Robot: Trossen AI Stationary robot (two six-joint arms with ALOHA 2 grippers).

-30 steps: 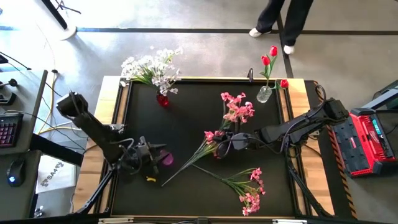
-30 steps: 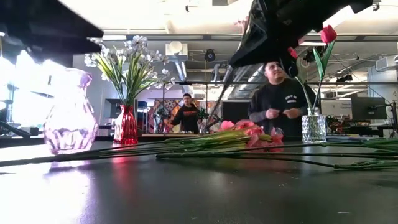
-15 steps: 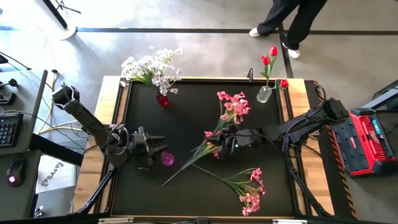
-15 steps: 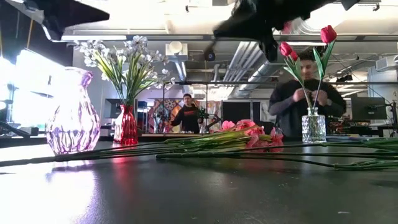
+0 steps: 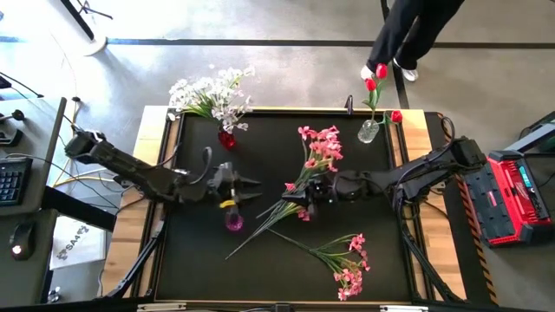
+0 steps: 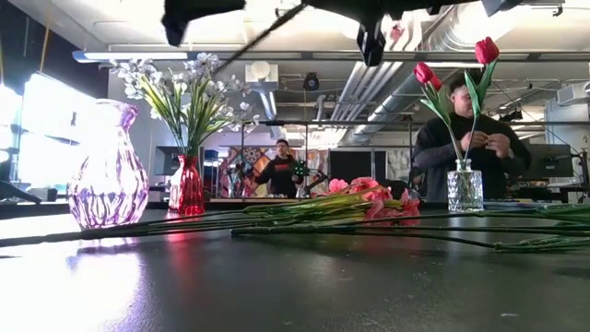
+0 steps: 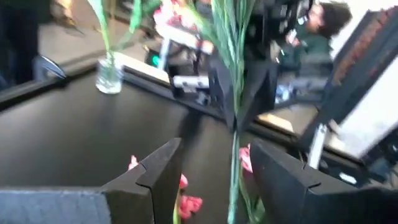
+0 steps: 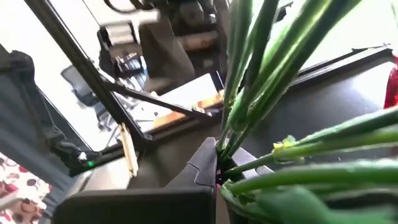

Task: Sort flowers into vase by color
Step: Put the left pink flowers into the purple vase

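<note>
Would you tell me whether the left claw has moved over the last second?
Yes. The left claw has moved right, passing above the purple vase toward the table's middle.

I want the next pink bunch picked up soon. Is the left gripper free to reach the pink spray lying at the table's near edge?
Probably yes: the left gripper is open and empty, though the stems of the other pink bunch lie between it and that pink spray.

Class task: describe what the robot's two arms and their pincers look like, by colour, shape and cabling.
Both arms are dark, slim and jointed, with loose black cables looping beside them. The left pincer has two broad, flat, angular dark fingers. The right pincer is equally dark; no markings are discernible.
</note>
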